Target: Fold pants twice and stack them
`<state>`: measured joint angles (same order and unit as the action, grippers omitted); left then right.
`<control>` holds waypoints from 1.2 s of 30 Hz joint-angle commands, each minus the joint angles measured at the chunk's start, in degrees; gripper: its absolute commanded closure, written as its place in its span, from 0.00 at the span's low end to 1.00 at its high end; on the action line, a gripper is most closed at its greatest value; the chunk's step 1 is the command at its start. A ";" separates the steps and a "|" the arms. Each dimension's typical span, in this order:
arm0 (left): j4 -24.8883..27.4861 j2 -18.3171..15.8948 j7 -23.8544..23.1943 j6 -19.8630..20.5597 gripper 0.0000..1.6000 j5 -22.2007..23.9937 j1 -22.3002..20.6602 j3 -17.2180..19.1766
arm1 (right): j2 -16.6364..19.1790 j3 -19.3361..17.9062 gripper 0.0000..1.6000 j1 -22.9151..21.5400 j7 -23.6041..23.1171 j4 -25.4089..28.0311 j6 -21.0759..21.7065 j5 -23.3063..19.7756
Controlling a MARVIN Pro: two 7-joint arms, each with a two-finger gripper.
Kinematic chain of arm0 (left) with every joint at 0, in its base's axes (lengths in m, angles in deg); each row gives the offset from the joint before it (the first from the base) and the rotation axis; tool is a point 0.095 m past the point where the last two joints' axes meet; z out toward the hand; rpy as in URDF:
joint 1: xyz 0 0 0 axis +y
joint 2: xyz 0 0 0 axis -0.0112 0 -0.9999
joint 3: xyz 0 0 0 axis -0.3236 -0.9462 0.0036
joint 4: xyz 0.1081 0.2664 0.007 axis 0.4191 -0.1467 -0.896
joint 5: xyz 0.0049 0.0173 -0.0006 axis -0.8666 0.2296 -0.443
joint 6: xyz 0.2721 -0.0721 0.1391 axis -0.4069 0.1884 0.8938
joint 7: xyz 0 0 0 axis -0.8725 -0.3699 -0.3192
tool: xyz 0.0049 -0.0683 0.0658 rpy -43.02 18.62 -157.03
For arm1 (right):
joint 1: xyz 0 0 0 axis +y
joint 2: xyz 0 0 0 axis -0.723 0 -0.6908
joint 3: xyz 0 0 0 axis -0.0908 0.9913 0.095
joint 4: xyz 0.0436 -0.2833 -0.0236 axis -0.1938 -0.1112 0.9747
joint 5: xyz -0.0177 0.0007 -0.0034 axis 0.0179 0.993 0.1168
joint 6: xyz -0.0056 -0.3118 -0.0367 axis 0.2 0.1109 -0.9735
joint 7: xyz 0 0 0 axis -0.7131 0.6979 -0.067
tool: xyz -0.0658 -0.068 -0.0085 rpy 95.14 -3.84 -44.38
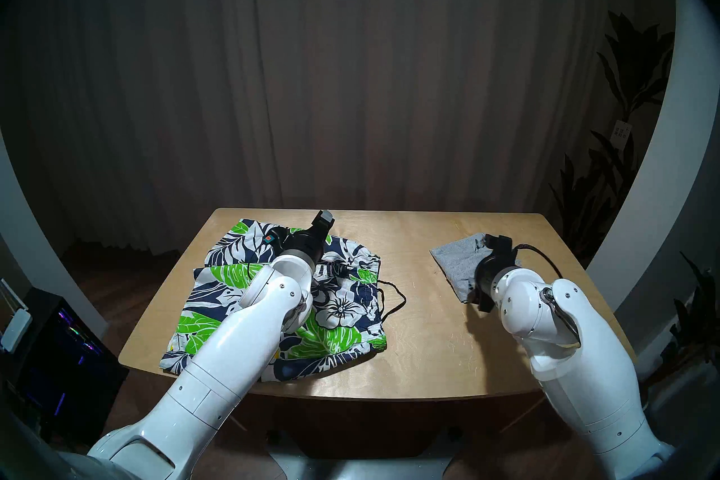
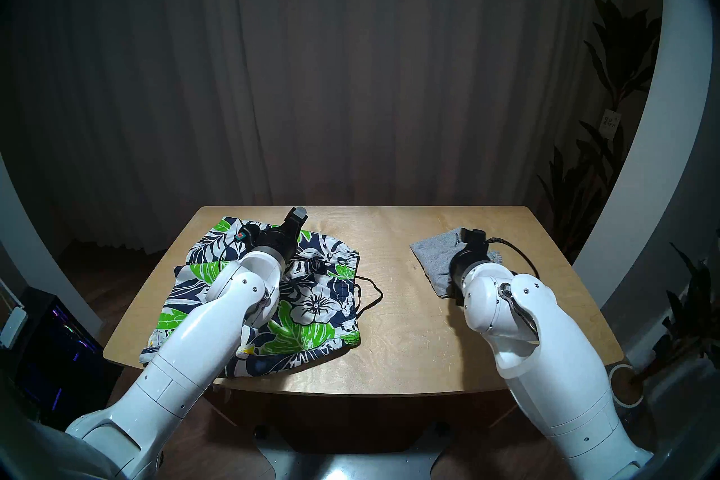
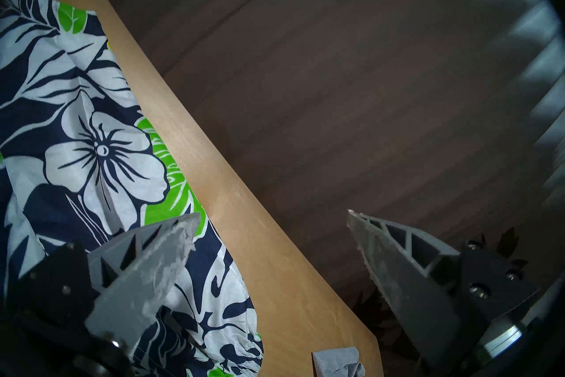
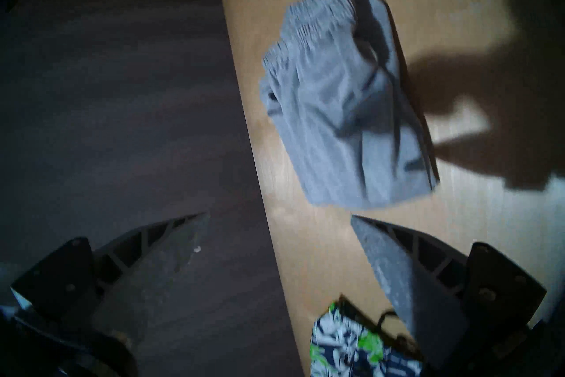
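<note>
Both arms hovering, left gripper (image 3: 272, 229) and right gripper (image 4: 279, 222) spread empty; floral navy shorts (image 1: 335, 307) spread flat, ready for folding, grey heather shorts (image 1: 456, 267) lying folded.

No legible text, brand or number anywhere. A small white tag (image 1: 620, 134) hangs among the plant leaves (image 1: 627, 78) at right, bearing dark marks too small to read.
</note>
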<state>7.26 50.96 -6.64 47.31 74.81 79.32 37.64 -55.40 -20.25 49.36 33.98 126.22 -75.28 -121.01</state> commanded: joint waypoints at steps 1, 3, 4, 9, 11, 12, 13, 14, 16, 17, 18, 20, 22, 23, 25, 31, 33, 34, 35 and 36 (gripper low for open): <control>6.54 -3.92 -2.64 -2.73 0.00 -1.14 4.76 2.34 | -5.30 2.72 0.00 -0.08 0.13 6.70 -0.60 -3.75; 7.99 -4.78 -3.12 -3.44 0.00 -1.18 6.37 3.12 | -6.07 3.67 0.00 0.18 0.23 8.40 -0.52 -4.96; 8.75 -5.36 -3.45 -3.67 0.00 -1.34 7.26 3.39 | -6.52 4.18 0.00 0.32 0.26 9.14 -0.52 -5.54; 11.71 -7.48 -4.76 -4.99 0.00 -1.21 11.55 5.15 | -8.07 6.48 0.00 1.89 0.09 13.00 -0.23 -8.33; 12.63 -8.33 -5.39 -5.49 0.00 -1.22 13.08 5.81 | -8.48 7.50 0.00 2.73 -0.31 14.48 -0.04 -9.08; 13.16 -8.80 -5.94 -5.71 0.00 -1.16 13.97 6.16 | -8.35 8.24 0.00 3.22 -0.66 15.50 0.33 -9.19; 13.42 -9.17 -6.21 -5.92 0.00 -1.09 14.56 6.38 | -8.42 8.82 0.00 3.44 -0.96 15.32 0.53 -9.29; 13.79 -9.65 -6.49 -6.15 0.00 -1.19 15.58 6.74 | -8.26 9.41 0.00 4.24 -1.11 16.32 0.67 -9.38; 14.44 -10.54 -7.07 -7.14 0.00 -0.79 17.46 7.66 | -7.46 10.67 0.00 5.80 -2.18 18.11 1.41 -8.96; 14.57 -10.99 -7.36 -7.57 0.00 -0.67 18.06 8.00 | -7.23 11.19 0.00 6.58 -2.40 18.66 1.56 -8.97; 15.02 -11.35 -7.95 -8.31 0.00 -0.64 19.43 8.83 | -6.43 11.76 0.00 7.24 -3.22 19.38 2.18 -8.26; 15.39 -11.97 -8.59 -9.42 0.00 -0.19 21.06 10.07 | -4.99 12.60 0.00 8.37 -4.12 20.09 3.13 -7.24; 15.60 -12.40 -9.11 -10.86 0.00 0.12 22.28 11.32 | -3.61 13.01 0.00 9.39 -5.27 20.13 4.00 -6.19; 15.85 -12.44 -9.67 -11.70 0.00 0.64 23.27 12.34 | -3.13 13.10 0.00 9.81 -5.83 20.01 4.31 -5.82; 15.98 -13.03 -10.33 -12.93 0.00 1.03 24.41 13.44 | -2.01 13.29 0.00 10.40 -7.37 19.19 5.40 -4.55; 17.38 -13.94 -13.49 -15.67 0.00 3.65 29.56 17.53 | -0.16 13.30 0.00 11.71 -12.66 15.58 7.63 -1.07; 17.86 -14.01 -14.96 -16.21 0.00 4.75 30.91 18.46 | -0.14 13.62 0.00 11.85 -14.51 14.25 8.50 -0.23; 18.25 -14.09 -15.99 -16.44 0.00 5.44 31.95 19.09 | -0.21 13.88 0.00 11.86 -15.62 13.56 9.16 0.30; 18.41 -14.03 -16.74 -16.67 0.00 6.09 32.52 19.49 | -0.41 14.21 0.00 11.59 -16.35 12.87 9.93 0.75; 18.67 -13.88 -17.51 -16.78 0.00 6.81 33.18 19.89 | -0.45 14.54 0.00 11.41 -17.14 12.29 10.47 1.05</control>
<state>22.95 38.01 -18.82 32.83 78.80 106.54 53.98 -56.66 -6.48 60.12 22.80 140.77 -68.56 -122.86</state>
